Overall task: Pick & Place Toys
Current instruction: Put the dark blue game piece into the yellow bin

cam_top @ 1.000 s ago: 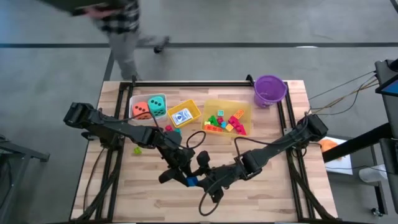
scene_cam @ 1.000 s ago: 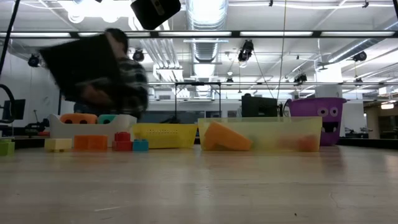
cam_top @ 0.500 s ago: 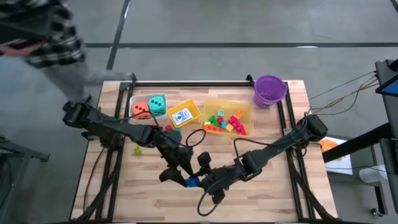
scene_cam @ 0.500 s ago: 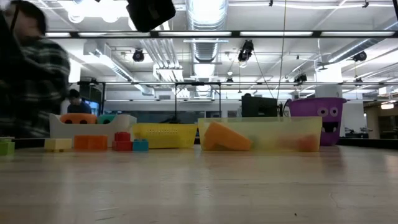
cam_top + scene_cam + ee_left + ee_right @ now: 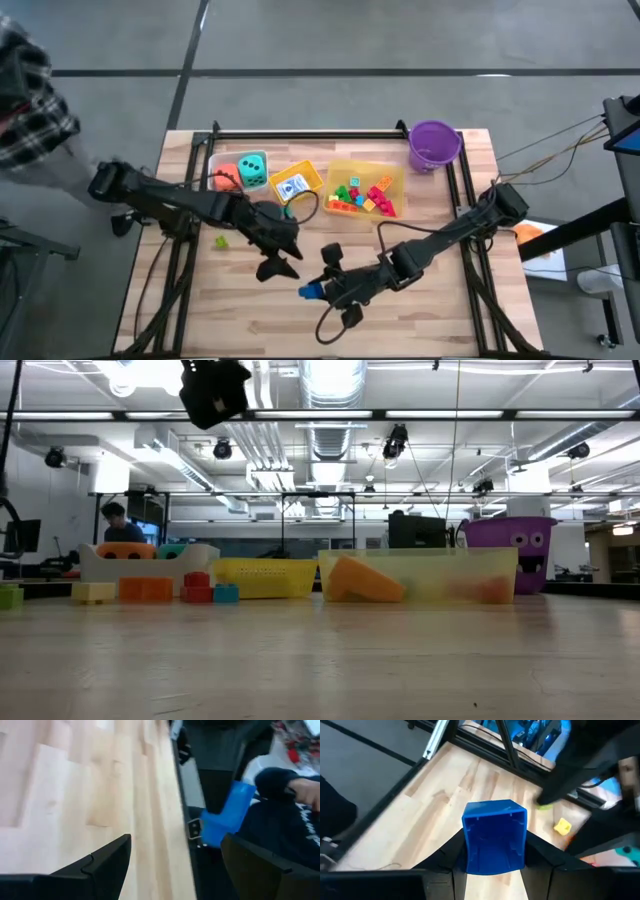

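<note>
A blue brick (image 5: pixel 308 291) hangs over the middle of the table near its front, with my right gripper (image 5: pixel 313 292) shut on it; the right wrist view shows the brick (image 5: pixel 495 837) between the two fingers. My left gripper (image 5: pixel 280 260) stands open just left of it, nothing between its fingers (image 5: pixel 107 862). A green brick (image 5: pixel 221 241) lies loose on the table's left part. More bricks fill the clear yellow bin (image 5: pixel 398 178). Two dice (image 5: pixel 240 172) sit in a clear bin, and a card box (image 5: pixel 292 186) in a yellow bin. My right gripper pinches the blue brick by two opposite sides (image 5: pixel 468 851) between its two fingers (image 5: pixel 445 859). The fingers reach in from the table's right, slanting downward. The brick is lifted clear of the wooden top.
A purple bucket (image 5: pixel 434 143) stands at the far right corner. The three bins line the far edge. A yellow brick (image 5: pixel 563 826) lies on the table beyond the held brick. A person (image 5: pixel 30 95) stands off the table's left side. Bare wood lies along the near edge (image 5: pixel 240 325).
My left gripper has let go of the blue brick and drawn back toward the table's far left, tipping as it went. The brick stays lifted in my right gripper, which has kept its place. The person has walked from the far side round to the left.
</note>
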